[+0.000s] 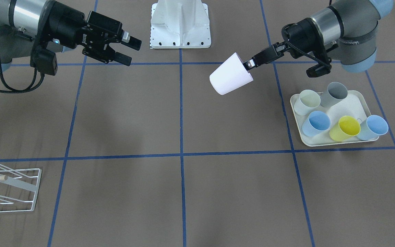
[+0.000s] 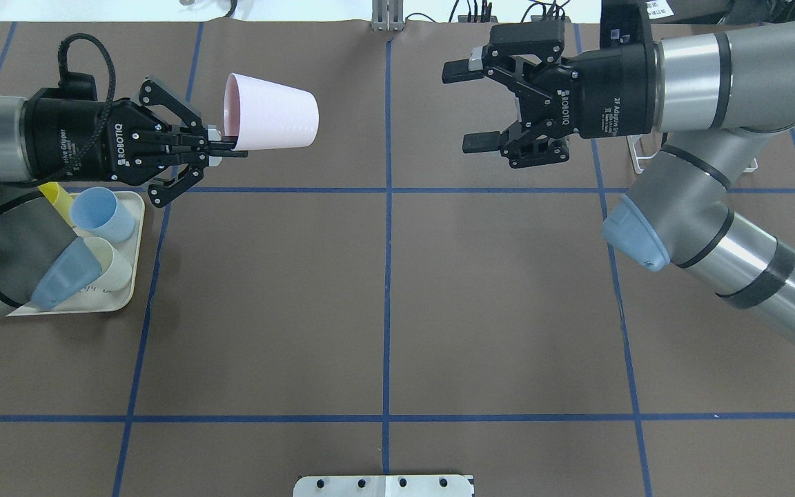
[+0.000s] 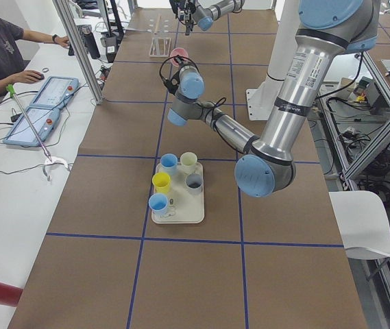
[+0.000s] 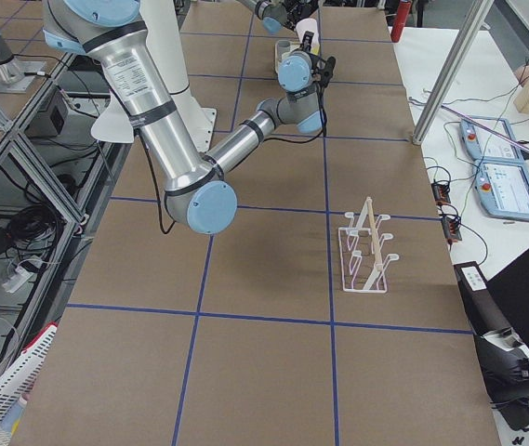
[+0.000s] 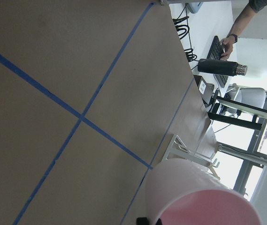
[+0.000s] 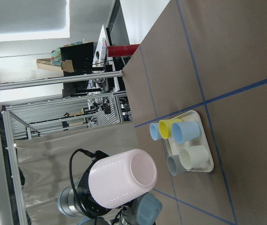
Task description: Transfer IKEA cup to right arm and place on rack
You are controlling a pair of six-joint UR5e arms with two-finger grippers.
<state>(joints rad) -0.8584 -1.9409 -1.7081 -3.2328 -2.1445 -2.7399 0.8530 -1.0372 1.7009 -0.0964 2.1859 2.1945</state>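
Observation:
My left gripper (image 2: 230, 145) is shut on the rim of the pale pink IKEA cup (image 2: 273, 121), holding it on its side above the table with the bottom pointing toward the right arm. The front view shows the same cup (image 1: 231, 74) and left gripper (image 1: 249, 64). My right gripper (image 2: 465, 105) is open and empty, facing the cup across a wide gap; it also shows in the front view (image 1: 131, 51). Its wrist camera sees the cup's bottom (image 6: 121, 178). The white wire rack (image 1: 9, 187) with its wooden rod stands far off near the table's edge (image 4: 364, 249).
A cream tray (image 1: 351, 106) with several upright cups in blue, yellow, grey and pale green sits under the left arm. The white robot base plate (image 1: 180, 24) is at the table's middle edge. A person (image 3: 3, 48) sits at a side desk.

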